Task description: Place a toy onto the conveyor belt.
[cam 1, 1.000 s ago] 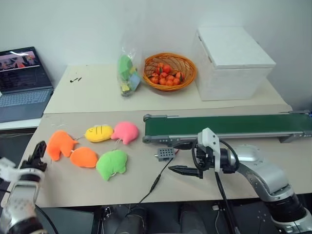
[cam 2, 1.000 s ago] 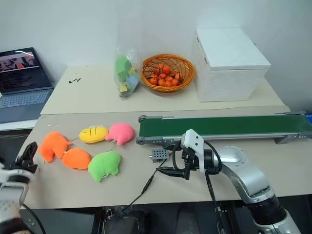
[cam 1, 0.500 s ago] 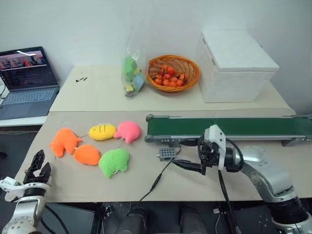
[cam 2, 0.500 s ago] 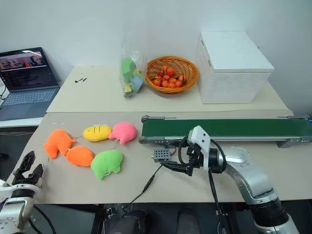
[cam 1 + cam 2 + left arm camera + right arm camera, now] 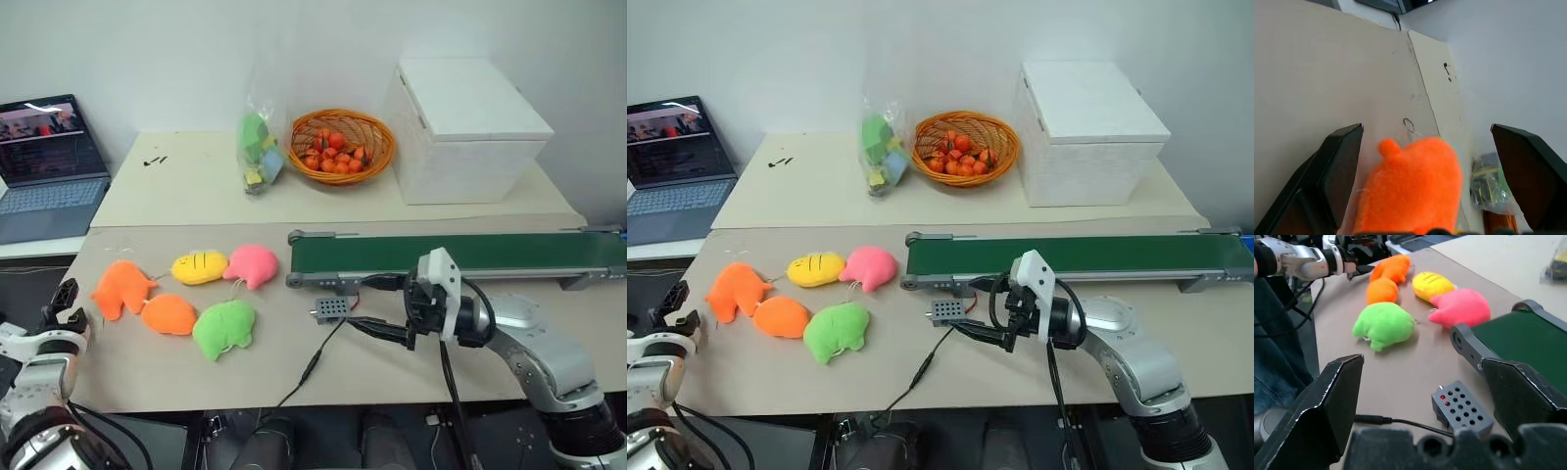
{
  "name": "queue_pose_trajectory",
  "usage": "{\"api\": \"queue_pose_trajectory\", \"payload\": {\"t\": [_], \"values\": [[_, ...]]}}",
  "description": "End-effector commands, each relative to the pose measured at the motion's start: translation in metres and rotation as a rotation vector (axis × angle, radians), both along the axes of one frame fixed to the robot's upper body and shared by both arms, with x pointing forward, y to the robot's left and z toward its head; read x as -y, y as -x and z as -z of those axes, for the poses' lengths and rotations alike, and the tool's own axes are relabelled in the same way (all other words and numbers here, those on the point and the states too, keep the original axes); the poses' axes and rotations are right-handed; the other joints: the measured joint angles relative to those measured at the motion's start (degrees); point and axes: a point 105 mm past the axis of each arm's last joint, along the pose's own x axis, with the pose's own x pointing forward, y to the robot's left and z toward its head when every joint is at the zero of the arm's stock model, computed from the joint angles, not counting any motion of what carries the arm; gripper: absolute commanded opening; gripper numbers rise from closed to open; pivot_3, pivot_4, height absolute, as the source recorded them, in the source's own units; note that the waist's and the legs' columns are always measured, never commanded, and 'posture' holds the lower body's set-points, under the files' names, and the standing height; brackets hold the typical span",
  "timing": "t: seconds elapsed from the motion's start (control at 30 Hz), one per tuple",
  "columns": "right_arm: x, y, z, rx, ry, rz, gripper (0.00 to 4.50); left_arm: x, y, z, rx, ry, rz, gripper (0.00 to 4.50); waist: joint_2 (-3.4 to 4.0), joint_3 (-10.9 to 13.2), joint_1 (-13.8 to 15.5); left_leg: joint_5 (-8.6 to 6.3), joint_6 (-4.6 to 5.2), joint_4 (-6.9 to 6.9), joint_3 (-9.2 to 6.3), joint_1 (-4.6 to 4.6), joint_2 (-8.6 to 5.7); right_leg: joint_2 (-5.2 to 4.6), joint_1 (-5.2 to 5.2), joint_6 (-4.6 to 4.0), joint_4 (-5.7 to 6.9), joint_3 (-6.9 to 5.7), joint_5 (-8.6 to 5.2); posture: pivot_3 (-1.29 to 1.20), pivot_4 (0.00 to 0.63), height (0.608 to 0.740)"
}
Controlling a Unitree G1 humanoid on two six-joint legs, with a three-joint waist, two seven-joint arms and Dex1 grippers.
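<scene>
The toy (image 5: pixel 120 289), a bright orange flat plush with stubby lobes, lies at the left end of a cluster of plushes on the tan table. My left gripper (image 5: pixel 61 305) sits level at the table's left edge, just left of the toy, and is open. In the left wrist view the toy (image 5: pixel 1415 191) lies a little ahead, between the spread fingers (image 5: pixel 1337 166), untouched. The conveyor belt (image 5: pixel 460 253), dark green in a silver frame, runs across the right half. My right gripper (image 5: pixel 378 305) hovers open and empty in front of the belt's left end.
A smooth oval orange plush (image 5: pixel 168 314), a green plush (image 5: pixel 225 328), a yellow plush (image 5: pixel 199 266) and a pink plush (image 5: pixel 253 264) lie by the toy. A small grey box (image 5: pixel 331 309) with a black cable (image 5: pixel 313 367) sits near my right gripper. Behind stand a laptop (image 5: pixel 49 162), a plastic bag (image 5: pixel 257 147), an orange basket (image 5: pixel 338 145) and a white box (image 5: pixel 465 127).
My left gripper has come forward along the table's left edge toward the orange toy, still open. The right gripper has moved only slightly. The plushes have not moved.
</scene>
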Motion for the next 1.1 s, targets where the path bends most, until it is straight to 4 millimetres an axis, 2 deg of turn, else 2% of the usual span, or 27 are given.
{"api": "queue_pose_trajectory", "payload": {"t": [0.03, 0.2, 0.37, 0.67, 0.77, 1.07, 1.1], "values": [[-0.002, 0.001, -0.019, 0.062, -0.035, -0.012, 4.5, 0.017, -0.017, -0.006, 0.01, -0.05, 0.099, 4.46, -0.01, 0.0, 0.0, 0.0, 0.0, 0.0, 0.0, 0.0, 0.0, 0.0, 0.0, 0.0, 0.0, -0.01, 0.0, 0.0, 0.15, 0.74], [-0.001, 0.0, -0.02, 0.072, -0.028, -0.005, 4.5, 0.035, -0.03, -0.005, 0.037, -0.031, 0.141, 4.46, -0.01, 0.0, -0.3, 0.01, -0.06, 0.0, 0.06, -0.04, 0.07, 0.03, -0.06, -0.05, 0.0, -0.04, 0.03, 0.0, 0.15, 0.74], [0.001, -0.001, -0.021, 0.077, -0.026, 0.009, 4.5, 0.045, -0.031, 0.002, 0.03, -0.018, 0.164, 4.46, -0.01, 0.0, -0.4, 0.0, -0.07, 0.0, 0.15, -0.05, 0.13, 0.04, -0.1, -0.09, 0.0, -0.05, 0.06, 0.0, 0.15, 0.74], [0.003, -0.005, -0.023, 0.09, -0.033, 0.028, 4.5, 0.048, -0.026, 0.011, 0.007, -0.008, 0.159, 4.46, -0.01, 0.0, -0.4, -0.01, -0.07, 0.0, 0.17, -0.05, 0.15, 0.05, -0.1, -0.1, -0.02, -0.04, 0.07, 0.0, 0.15, 0.74], [0.003, -0.005, -0.023, 0.091, -0.033, 0.031, 4.5, 0.046, -0.025, 0.01, 0.003, -0.012, 0.154, 3.69, -0.01, 0.0, -0.4, -0.01, -0.07, 0.0, 0.17, -0.05, 0.15, 0.05, -0.1, -0.11, -0.01, -0.04, 0.07, 0.0, 0.15, 0.74], [0.003, -0.008, -0.025, 0.1, -0.038, 0.044, 4.5, 0.045, -0.025, 0.011, -0.01, -0.02, 0.157, 0.26, -0.01, 0.0, -0.5, -0.01, -0.07, 0.0, 0.2, -0.05, 0.19, 0.09, -0.1, -0.13, -0.03, -0.04, 0.08, 0.0, 0.15, 0.74], [0.003, -0.008, -0.025, 0.101, -0.039, 0.044, 4.5, 0.044, -0.024, 0.011, -0.012, -0.022, 0.153, 0.04, -0.01, 0.0, -0.5, -0.01, -0.07, 0.0, 0.2, -0.05, 0.19, 0.09, -0.1, -0.13, -0.03, -0.04, 0.08, 0.0, 0.15, 0.74]]}}
